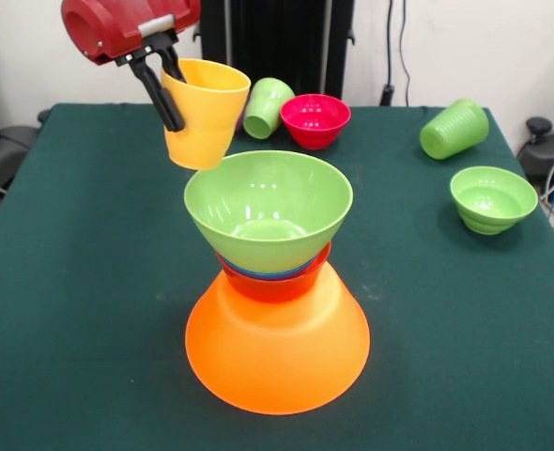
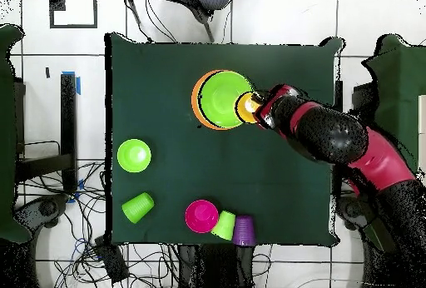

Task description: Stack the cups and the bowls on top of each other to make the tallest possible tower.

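My gripper (image 1: 167, 86) is shut on the rim of the yellow cup (image 1: 205, 113) and holds it tilted in the air, just up and left of the tower. The tower (image 1: 275, 282) is the huge orange bowl (image 1: 277, 357) upside down, with a red-orange bowl (image 1: 275, 285), a blue bowl's edge (image 1: 258, 273) and the large light green bowl (image 1: 269, 209) upright on top. In the overhead view the yellow cup (image 2: 248, 106) is beside the tower's (image 2: 220, 99) rim, with the gripper (image 2: 260, 110) on it.
A pink bowl (image 1: 315, 119) and a light green cup (image 1: 266, 106) on its side lie behind the tower. Another light green cup (image 1: 454, 129) lies at the back right and a small green bowl (image 1: 492, 198) stands at the right. A purple cup (image 2: 244, 230) shows overhead.
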Controlling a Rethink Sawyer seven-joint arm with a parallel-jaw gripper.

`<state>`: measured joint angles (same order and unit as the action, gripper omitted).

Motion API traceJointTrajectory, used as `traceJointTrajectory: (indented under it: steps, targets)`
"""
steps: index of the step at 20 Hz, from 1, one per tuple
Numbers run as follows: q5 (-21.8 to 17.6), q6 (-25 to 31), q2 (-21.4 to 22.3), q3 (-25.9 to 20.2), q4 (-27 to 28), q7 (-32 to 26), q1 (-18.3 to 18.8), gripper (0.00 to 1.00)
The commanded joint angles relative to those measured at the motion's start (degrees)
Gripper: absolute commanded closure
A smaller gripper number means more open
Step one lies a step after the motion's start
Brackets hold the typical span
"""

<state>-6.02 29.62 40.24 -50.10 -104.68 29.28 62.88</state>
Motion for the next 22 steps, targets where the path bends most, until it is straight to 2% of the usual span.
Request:
traceJointTrajectory:
  steps: [1,13,22]
  targets:
    - [0.85,-1.66,0.65,1.79,-2.48,13.18,-2.86,1.00]
    - [2.82,-0.25,3.95,0.88,-5.02,14.51,-2.69,1.00]
    - [1.66,-1.16,-0.94,5.93,-3.98,15.27,-6.20,1.00]
